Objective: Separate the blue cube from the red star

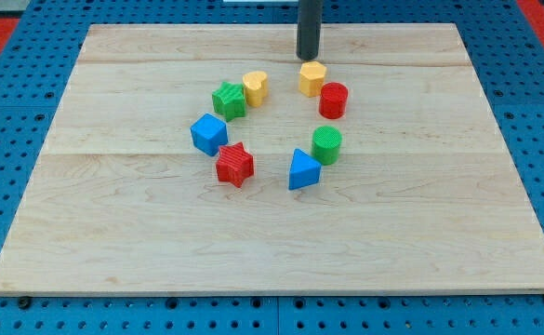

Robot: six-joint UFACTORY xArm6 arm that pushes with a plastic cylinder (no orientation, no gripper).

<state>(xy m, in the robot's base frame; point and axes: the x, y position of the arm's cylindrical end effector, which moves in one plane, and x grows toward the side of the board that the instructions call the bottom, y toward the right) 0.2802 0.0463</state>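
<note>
The blue cube [208, 133] sits left of the board's middle. The red star [235, 165] lies just below and to the right of it, almost touching. My tip [308, 56] is near the view's top, just above the yellow hexagon [312, 78], well to the upper right of the cube and star.
The blocks form a loose ring on the wooden board [113, 233]: a green star [229, 100], a yellow heart [255, 87], a red cylinder [333, 100], a green cylinder [326, 145] and a blue triangle [303, 170].
</note>
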